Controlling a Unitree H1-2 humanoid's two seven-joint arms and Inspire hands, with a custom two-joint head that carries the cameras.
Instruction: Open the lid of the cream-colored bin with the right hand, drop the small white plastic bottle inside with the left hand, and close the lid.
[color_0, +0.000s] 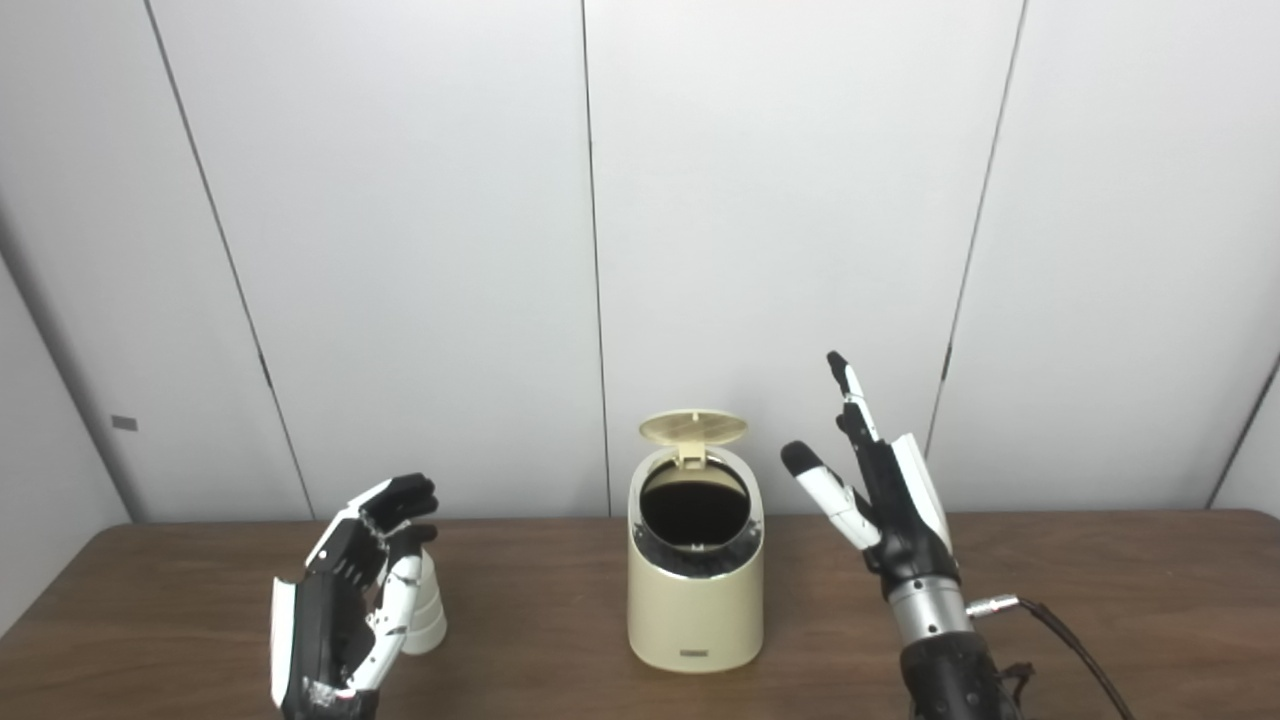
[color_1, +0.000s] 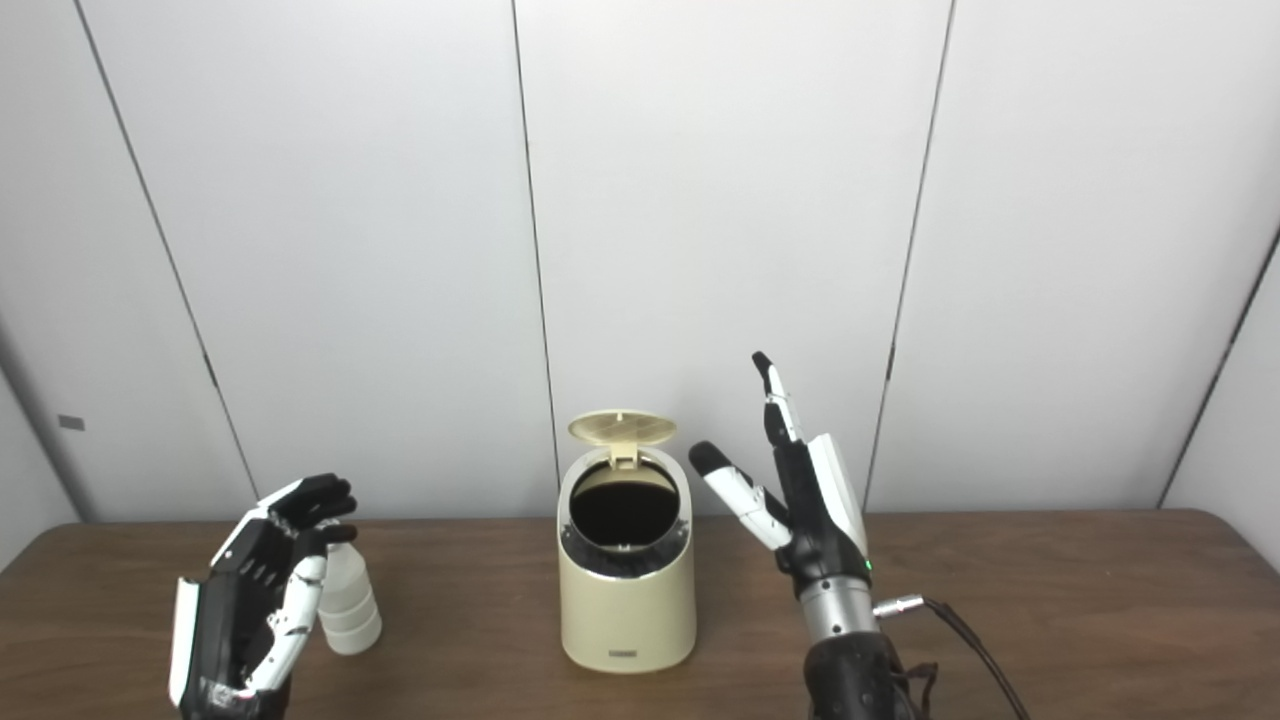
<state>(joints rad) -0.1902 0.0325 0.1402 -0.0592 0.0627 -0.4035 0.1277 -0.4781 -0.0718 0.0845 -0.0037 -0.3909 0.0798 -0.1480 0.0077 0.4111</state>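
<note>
The cream-colored plastic bin (color_1: 627, 600) stands mid-table on the brown wooden table (color_0: 1100, 570), its round ribbed lid (color_0: 693, 427) raised; the inside shows only black; the small white plastic bottle (color_1: 348, 605) stands upright at left, partly hidden behind the left hand (color_1: 255, 590), whose curled fingers cup beside it, contact unclear; the right hand (color_1: 795, 500) is raised beside the bin, fingers spread, empty.

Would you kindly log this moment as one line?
lid: up | bin: open | bottle: on table, beside left hand, ungrasped | right hand: open, raised
</note>
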